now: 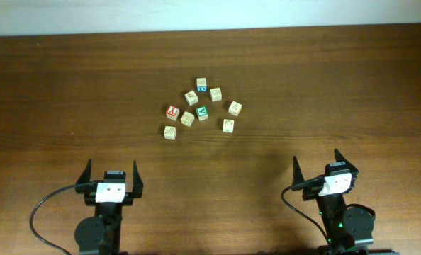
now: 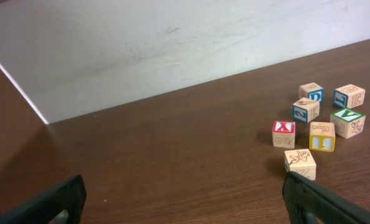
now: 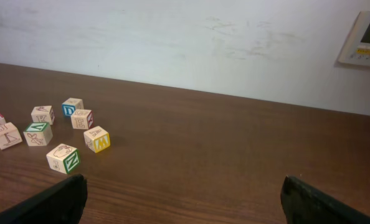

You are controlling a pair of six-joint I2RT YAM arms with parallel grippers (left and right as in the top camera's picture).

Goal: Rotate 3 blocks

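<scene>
— Where are the blocks (image 1: 187, 118)?
— Bunched around the middle of the counter (image 1: 69, 85), toward its far edge, well apart from both arms. The green-faced block (image 1: 202, 111) sits in the heart of the bunch, with pale ones just beside it.
— And the arms?
— Both at the near edge. The left gripper (image 1: 112, 167) has its fingers spread wide on nothing, and the right gripper (image 1: 317, 159) likewise.
— Which one should go?
— The left, I'd judge. The bunch lies ahead of it and off to its right. For the right arm it's ahead and further off to the left (they're cubes, so no long axis to line up with). Whichever reaches in must come down between close neighbours, such as the red-lettered block (image 1: 171, 111).
</scene>
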